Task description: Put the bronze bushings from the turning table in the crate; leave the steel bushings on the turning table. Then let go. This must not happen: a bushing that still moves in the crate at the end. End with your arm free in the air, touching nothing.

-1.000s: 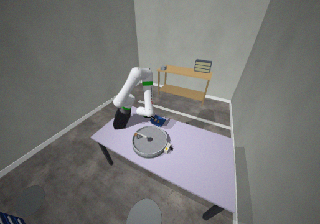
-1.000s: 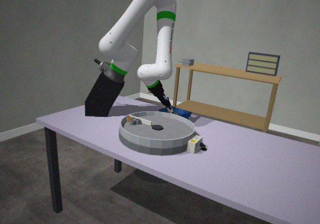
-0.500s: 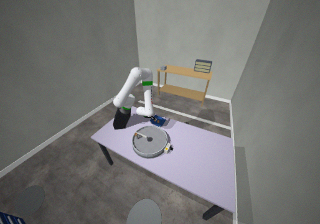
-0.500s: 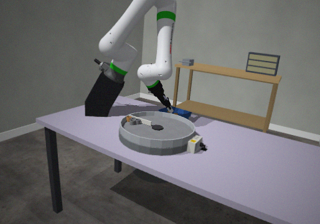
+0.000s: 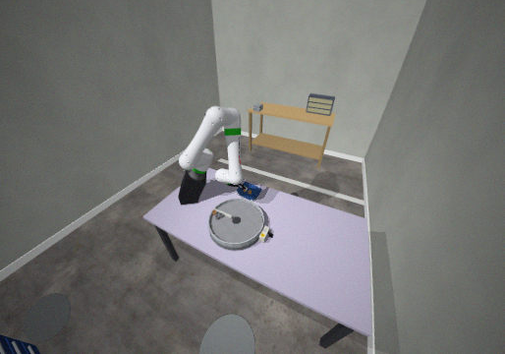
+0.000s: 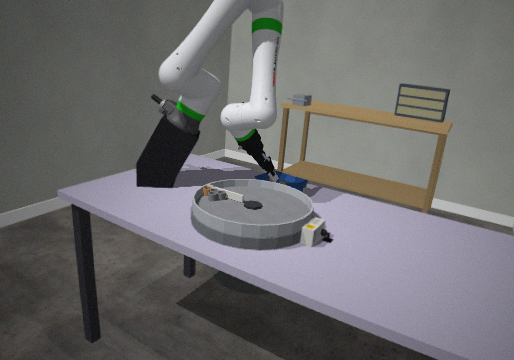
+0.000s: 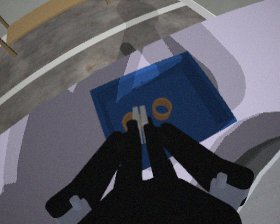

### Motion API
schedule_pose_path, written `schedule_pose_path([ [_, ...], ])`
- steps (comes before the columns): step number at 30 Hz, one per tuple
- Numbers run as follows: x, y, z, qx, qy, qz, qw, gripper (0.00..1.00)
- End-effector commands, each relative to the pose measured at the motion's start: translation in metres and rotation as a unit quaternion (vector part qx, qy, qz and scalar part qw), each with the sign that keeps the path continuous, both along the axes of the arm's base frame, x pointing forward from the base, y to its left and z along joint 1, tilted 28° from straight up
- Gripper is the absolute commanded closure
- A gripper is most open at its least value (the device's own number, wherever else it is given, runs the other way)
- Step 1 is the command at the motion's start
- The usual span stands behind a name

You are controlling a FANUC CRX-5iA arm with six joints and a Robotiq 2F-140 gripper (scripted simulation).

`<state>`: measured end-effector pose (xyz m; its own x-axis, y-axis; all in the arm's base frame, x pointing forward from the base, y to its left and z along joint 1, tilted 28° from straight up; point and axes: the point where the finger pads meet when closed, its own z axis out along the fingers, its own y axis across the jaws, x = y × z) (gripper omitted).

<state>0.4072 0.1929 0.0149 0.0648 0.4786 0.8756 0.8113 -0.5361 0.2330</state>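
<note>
My gripper hangs low over the blue crate, just behind the turning table. Its fingers are shut, and a bronze bushing sits right at the tips, half hidden behind the left finger and apparently pinched by its thin wall. A second bronze bushing lies loose on the crate floor. On the turning table's left edge sit one bronze bushing and steel bushings beside it.
A pale bar runs from the table's dark hub to its rim. A small control box sticks out of the turning table's front right. A wooden shelf stands behind the purple table.
</note>
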Motion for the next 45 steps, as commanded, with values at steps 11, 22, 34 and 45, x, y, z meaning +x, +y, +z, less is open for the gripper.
schedule_pose_path([
  [11, 0.0000, -0.0001, 0.0000, 0.000, 0.000, 0.000, 1.000, 0.93],
  [22, 0.0000, -0.0001, 0.0000, 0.000, 0.000, 0.000, 1.000, 0.93],
  [34, 0.0000, -0.0001, 0.0000, 0.000, 0.000, 0.000, 1.000, 0.93],
  [45, -0.0005, -0.0004, 0.0012, 0.000, 0.000, 0.000, 1.000, 0.93],
])
